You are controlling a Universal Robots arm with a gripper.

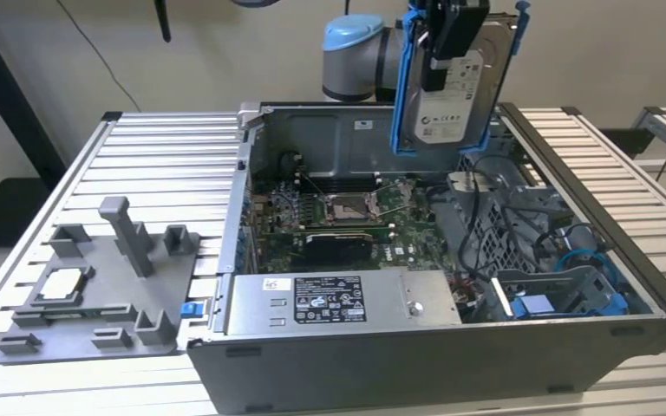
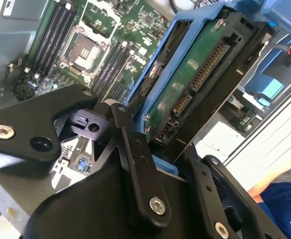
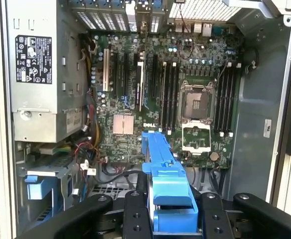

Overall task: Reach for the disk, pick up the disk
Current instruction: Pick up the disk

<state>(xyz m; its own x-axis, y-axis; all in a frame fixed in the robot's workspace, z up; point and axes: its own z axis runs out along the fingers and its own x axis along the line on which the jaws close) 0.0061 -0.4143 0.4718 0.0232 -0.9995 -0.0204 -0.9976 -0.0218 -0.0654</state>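
The disk, silver-grey with a white label and a bright blue frame, hangs upright above the back of the open computer case. My gripper is shut on its upper part. In the second wrist view the disk shows its green circuit side and connectors, clamped between the black fingers of the gripper. In the first wrist view the disk's blue frame sticks out from the gripper, high over the motherboard.
A large grey box with a black-and-white label sits inside the case's front wall. A drive cage with blue parts is on the exterior view's right. A grey fixture holding a small square chip lies on the slatted table. A person's blue sleeve is nearby.
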